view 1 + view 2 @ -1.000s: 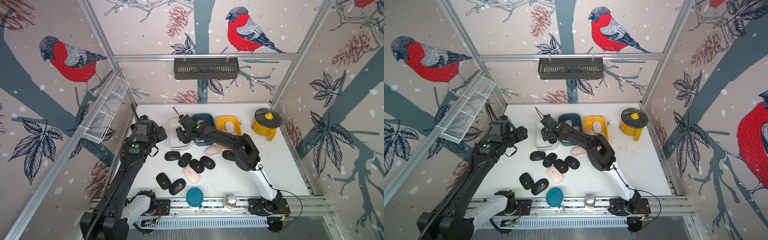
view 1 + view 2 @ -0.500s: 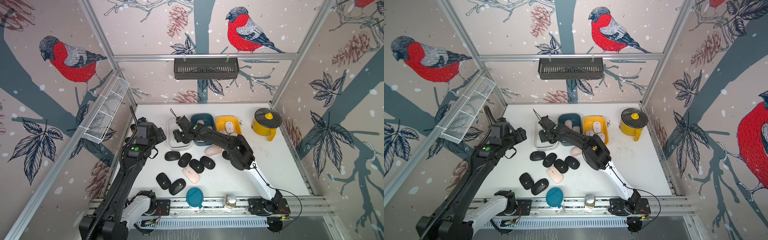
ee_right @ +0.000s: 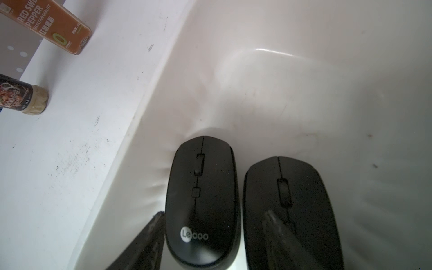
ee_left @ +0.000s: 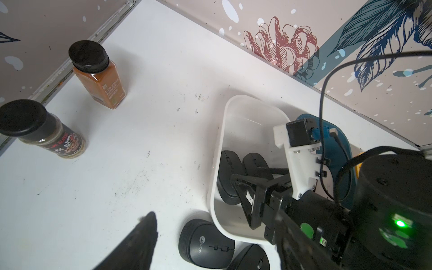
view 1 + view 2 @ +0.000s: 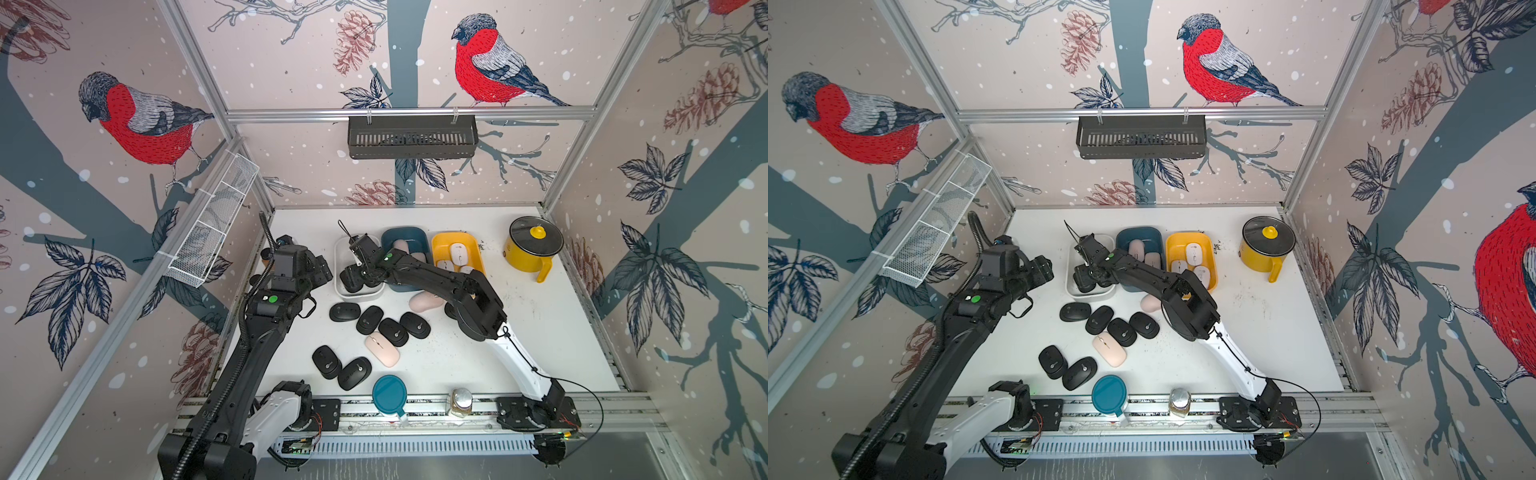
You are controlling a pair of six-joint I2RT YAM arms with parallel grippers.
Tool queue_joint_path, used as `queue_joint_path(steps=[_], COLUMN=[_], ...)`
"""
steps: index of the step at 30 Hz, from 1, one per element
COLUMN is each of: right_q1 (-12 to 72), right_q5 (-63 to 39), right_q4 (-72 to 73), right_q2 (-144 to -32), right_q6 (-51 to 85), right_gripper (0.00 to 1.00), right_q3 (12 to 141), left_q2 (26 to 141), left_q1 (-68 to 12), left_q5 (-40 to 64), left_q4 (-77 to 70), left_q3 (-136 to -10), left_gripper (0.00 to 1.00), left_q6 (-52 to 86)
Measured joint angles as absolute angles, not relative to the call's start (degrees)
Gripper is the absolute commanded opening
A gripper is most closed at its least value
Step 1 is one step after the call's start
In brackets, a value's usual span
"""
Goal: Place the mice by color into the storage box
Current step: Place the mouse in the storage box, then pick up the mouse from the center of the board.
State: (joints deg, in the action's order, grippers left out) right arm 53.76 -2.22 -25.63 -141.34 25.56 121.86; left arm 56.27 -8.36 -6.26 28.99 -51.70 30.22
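Right wrist view: the right gripper [image 3: 215,212] stands low inside the white bin [image 3: 280,81], its jaws parted a little wider than the black mouse [image 3: 202,187] lying flat between them on the bin's floor. One of its fingers [image 3: 149,240] sits just beside the mouse's flank and the other crosses above a second black mouse [image 3: 304,187] lying alongside. Neither seems to pinch, so the mouse reads as let go, not held. The step in hand looks like the release. To do it well, the jaws should spread fully before any lift. The rise should then go straight up, so that no finger drags the dropped mouse or nudges its neighbour against the wall. In a top view the white bin [image 5: 358,296] is the leftmost of three at the far middle of the table [image 5: 540,332]. To its right stand the blue bin [image 5: 405,235] with pink mice [image 5: 401,245] and the yellow bin [image 5: 435,253] with white mice [image 5: 457,251]. Nearer lie the loose black mice [image 5: 370,320] and loose pink mice [image 5: 381,349], not yet sorted. The left gripper [image 5: 318,270] hovers just left of the white bin, and its jaws stand open. The exit should therefore keep clear of that side.
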Motion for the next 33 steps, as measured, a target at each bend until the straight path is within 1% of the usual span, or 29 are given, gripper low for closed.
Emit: queue_joint_path(steps=[7, 14, 17, 22, 28, 33], right_q1=[53.84, 53.54, 52.99, 51.59, 47.77, 43.83], right_q5=[-2.52, -1.50, -0.91, 1.52, 2.24, 3.64], right_q4=[-25.76, -25.36, -25.12, -23.99, -21.30, -19.31], right_q2=[-140.29, -134.15, -131.11, -124.53, -115.33, -106.39], right_q6=[25.58, 25.19, 25.04, 24.71, 25.06, 25.69], right_gripper=[0.69, 0.69, 0.69, 0.72, 0.73, 0.76], right_q3=[122.67, 122.89, 121.60, 114.83, 103.26, 92.23], left_q2=[56.51, 56.93, 56.90, 56.75, 56.90, 56.90], left_q1=[-8.36, -8.34, -8.32, -9.02, -16.71, -20.91], left_q5=[-6.17, -5.93, -3.22, -0.03, 0.58, 1.08], left_q4=[28.97, 28.86, 28.12, 27.44, 27.29, 28.34], left_q3=[-51.68, -52.05, -51.83, -50.26, -48.64, -45.43], left_gripper=[0.78, 0.77, 0.76, 0.76, 0.76, 0.75], left_q6=[30.22, 30.06, 29.28, 28.67, 29.89, 33.82])
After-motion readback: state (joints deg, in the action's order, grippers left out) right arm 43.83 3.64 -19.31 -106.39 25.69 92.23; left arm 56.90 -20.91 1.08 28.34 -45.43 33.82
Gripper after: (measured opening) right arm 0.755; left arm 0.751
